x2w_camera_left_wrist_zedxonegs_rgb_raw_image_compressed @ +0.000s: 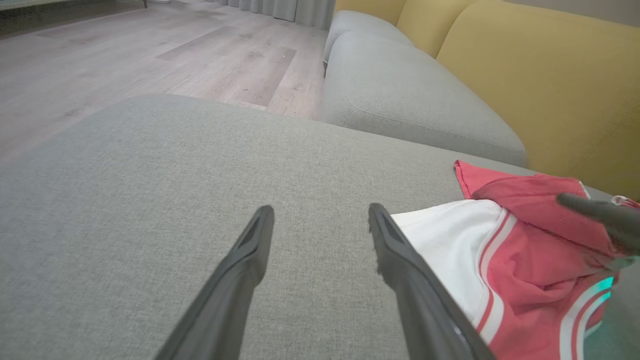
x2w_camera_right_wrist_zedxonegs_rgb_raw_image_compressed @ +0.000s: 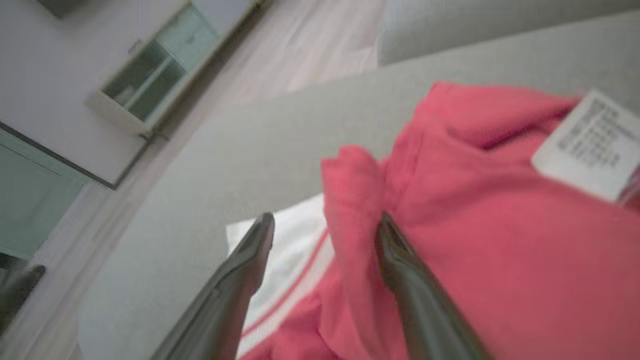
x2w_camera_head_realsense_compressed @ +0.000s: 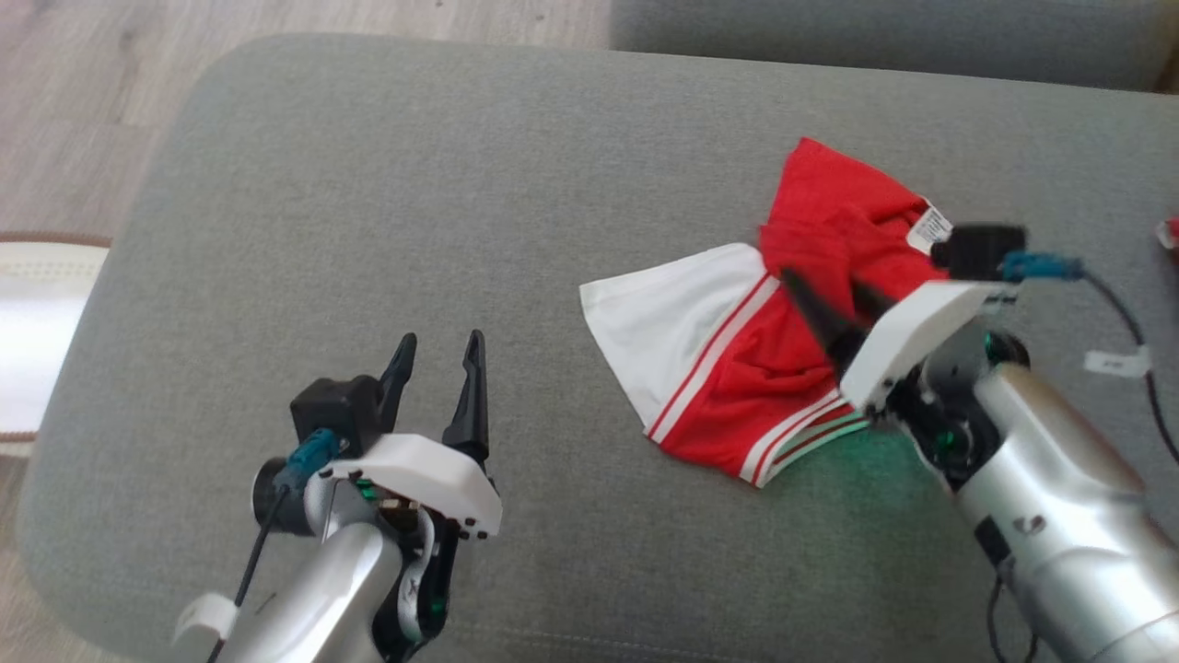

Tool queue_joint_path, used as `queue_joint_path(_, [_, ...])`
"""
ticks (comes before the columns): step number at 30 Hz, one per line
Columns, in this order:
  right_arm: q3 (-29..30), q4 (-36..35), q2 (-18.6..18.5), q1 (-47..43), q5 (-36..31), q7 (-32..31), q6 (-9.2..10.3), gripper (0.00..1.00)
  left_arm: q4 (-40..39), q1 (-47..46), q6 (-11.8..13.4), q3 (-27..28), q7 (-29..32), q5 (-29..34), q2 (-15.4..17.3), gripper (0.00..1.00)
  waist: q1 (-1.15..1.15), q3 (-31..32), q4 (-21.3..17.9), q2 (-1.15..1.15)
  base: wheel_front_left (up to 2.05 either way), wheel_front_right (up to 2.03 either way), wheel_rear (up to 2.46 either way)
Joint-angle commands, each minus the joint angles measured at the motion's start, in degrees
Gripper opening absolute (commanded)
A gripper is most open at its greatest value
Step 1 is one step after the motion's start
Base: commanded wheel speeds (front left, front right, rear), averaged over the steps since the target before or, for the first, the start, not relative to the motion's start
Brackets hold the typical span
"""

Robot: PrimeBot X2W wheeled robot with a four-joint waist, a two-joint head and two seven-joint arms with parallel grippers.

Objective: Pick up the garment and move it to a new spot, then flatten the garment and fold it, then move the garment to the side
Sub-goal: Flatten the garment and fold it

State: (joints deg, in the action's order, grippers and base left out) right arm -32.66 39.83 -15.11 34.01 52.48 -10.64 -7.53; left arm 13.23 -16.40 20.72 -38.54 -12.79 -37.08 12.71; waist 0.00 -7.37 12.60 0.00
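Observation:
The garment [x2w_camera_head_realsense_compressed: 737, 368] is a crumpled pair of red shorts with a white panel, white side stripes and a white label, lying right of centre on the grey cushion [x2w_camera_head_realsense_compressed: 368, 184]. My right gripper [x2w_camera_head_realsense_compressed: 822, 287] hovers over its middle with jaws open. In the right wrist view the right gripper [x2w_camera_right_wrist_zedxonegs_rgb_raw_image_compressed: 325, 225] straddles a raised red fold of the garment [x2w_camera_right_wrist_zedxonegs_rgb_raw_image_compressed: 475, 225], which is not pinched. My left gripper [x2w_camera_head_realsense_compressed: 442, 339] stands open over bare cushion, left of the garment. The left wrist view shows the left gripper [x2w_camera_left_wrist_zedxonegs_rgb_raw_image_compressed: 321, 210] empty, with the garment [x2w_camera_left_wrist_zedxonegs_rgb_raw_image_compressed: 525, 250] to its right.
A second grey seat cushion [x2w_camera_left_wrist_zedxonegs_rgb_raw_image_compressed: 400, 95] and yellow back cushions [x2w_camera_left_wrist_zedxonegs_rgb_raw_image_compressed: 550, 90] lie beyond the garment. Wooden floor [x2w_camera_head_realsense_compressed: 74, 92] borders the cushion's far left. A white object [x2w_camera_head_realsense_compressed: 37, 313] sits past the left edge, and a small red thing [x2w_camera_head_realsense_compressed: 1170, 230] at the right edge.

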Motion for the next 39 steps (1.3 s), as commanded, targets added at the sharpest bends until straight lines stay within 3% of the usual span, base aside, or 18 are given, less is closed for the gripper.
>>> queue_joint_path(1, [0.4,-3.7,-0.6,0.5,1.1,1.1,0.04,1.0,-1.6,-0.9,0.2,2.2,-0.7,-0.6,1.0,1.0,0.0,0.0,-0.5,0.0,0.0,0.0,0.0])
queue_joint_path(6, [4.7,-13.0,-7.0,-1.8,4.4,1.8,0.04,1.0,-1.5,-1.0,0.0,2.3,-1.0,-0.6,0.7,1.0,0.0,-0.3,-1.7,0.0,0.0,0.0,0.0])
queue_joint_path(11, [9.5,-15.3,-12.6,-0.9,4.6,-1.7,0.04,1.0,-1.2,-1.6,-0.4,1.6,-1.2,-0.4,-0.5,1.0,0.0,-1.5,-1.0,0.0,0.0,0.0,0.0])
queue_joint_path(17, [5.2,-13.2,-15.6,6.1,0.9,-13.2,0.04,1.0,0.1,-2.2,-1.2,1.5,-1.6,-0.5,-2.0,1.0,0.0,-2.9,1.8,0.0,0.0,0.0,0.0])
queue_joint_path(27, [-3.7,-3.2,-15.6,13.7,-2.8,-31.1,0.04,1.0,1.9,-1.9,-2.2,2.6,-2.1,-0.2,-3.9,1.0,0.0,-3.2,5.3,0.0,0.0,0.0,0.0])
queue_joint_path(28, [-3.8,-3.1,-15.5,13.9,-2.7,-31.2,0.04,0.84,1.9,-1.8,-2.2,2.7,-2.1,-0.1,-4.0,1.0,0.0,-3.2,5.4,0.0,0.0,0.0,0.0])
queue_joint_path(30, [-4.1,-3.4,-15.4,14.0,-2.8,-30.3,0.04,0.1,2.0,-1.7,-2.4,3.1,-2.1,0.1,-4.1,1.0,0.0,-3.2,5.4,0.0,0.0,0.0,0.0])
queue_joint_path(31, [-4.1,-3.5,-15.3,14.0,-2.7,-29.5,0.04,0.0,2.1,-1.6,-2.5,3.3,-2.1,0.1,-4.1,1.0,0.0,-3.1,5.3,0.0,0.0,0.0,0.0])
queue_joint_path(39, [-1.7,-3.6,-14.2,13.2,-2.8,-18.9,0.04,0.0,2.6,-0.9,-2.8,4.6,-2.2,0.6,-3.5,1.0,0.0,-1.2,2.1,0.0,0.0,0.0,0.0])
